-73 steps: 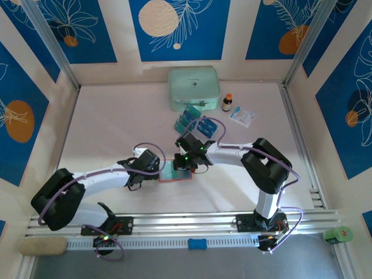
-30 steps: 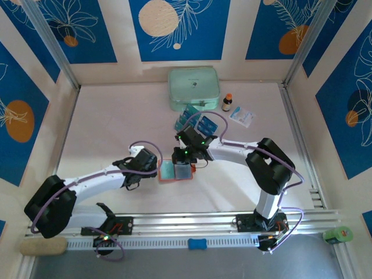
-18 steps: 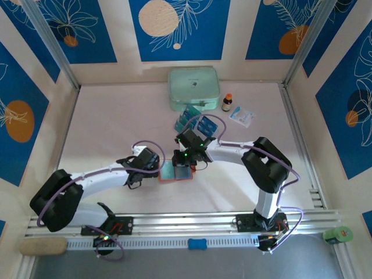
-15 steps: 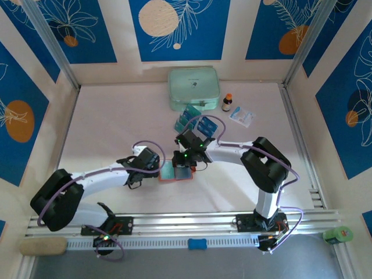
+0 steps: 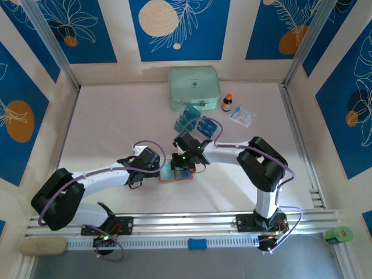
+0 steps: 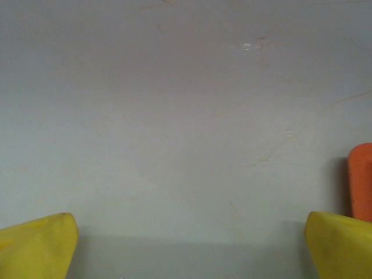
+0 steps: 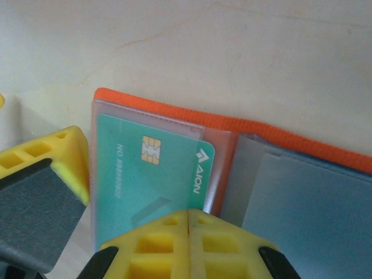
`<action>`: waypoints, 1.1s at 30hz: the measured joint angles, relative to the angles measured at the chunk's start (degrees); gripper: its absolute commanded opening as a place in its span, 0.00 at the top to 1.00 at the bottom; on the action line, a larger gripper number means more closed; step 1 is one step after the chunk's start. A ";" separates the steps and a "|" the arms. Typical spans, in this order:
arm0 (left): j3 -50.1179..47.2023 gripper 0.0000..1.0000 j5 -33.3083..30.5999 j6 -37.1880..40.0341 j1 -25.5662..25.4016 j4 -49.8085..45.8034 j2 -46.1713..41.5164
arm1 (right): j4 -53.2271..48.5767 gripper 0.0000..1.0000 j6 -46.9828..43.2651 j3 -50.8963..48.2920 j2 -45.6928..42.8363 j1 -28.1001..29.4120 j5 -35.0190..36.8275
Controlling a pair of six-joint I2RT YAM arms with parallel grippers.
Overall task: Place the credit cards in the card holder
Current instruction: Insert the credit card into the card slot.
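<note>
The card holder [image 5: 173, 175] lies open at the table's middle, orange-red [image 7: 174, 114] with greyish pockets. A teal credit card [image 7: 151, 168] with a gold chip sits in its left clear pocket. My right gripper [image 7: 189, 220] is shut with nothing between its fingers, and its tips stand at that card's near edge. My right gripper [image 5: 182, 162] hangs over the wallet in the top view. My left gripper [image 6: 189, 247] is open just left of the wallet, one finger [image 7: 49, 180] beside the orange edge [image 6: 361, 180]. More credit cards [image 5: 187, 118] stand in a clear rack behind.
A mint-green zip case [image 5: 194, 88] lies at the back. A small brown bottle [image 5: 226, 102] and a white-and-blue sachet [image 5: 241, 116] are to its right. The clear rack [image 5: 203, 125] stands just behind my right wrist. A green roll [image 5: 337, 235] rests off the table's near right.
My right gripper has slid slightly left over the open wallet. The left gripper stays open beside the wallet.
</note>
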 measured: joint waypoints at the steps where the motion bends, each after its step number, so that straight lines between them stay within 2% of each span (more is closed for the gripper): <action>1: 0.00 0.00 0.00 0.00 0.00 0.00 0.00 | 0.11 0.97 0.04 0.00 0.11 0.00 -0.15; 10: 0.00 0.00 0.00 0.22 0.00 0.00 0.00 | 0.44 0.97 0.63 0.00 -0.52 -0.02 -1.03; 18: 0.57 0.00 -0.02 0.74 0.13 -0.83 -1.01 | -1.79 0.97 0.61 0.00 -6.60 -0.24 -0.61; 33: 8.20 0.00 1.75 5.86 1.44 -5.75 -7.32 | -8.48 0.97 -1.40 -3.72 -15.56 -5.40 3.69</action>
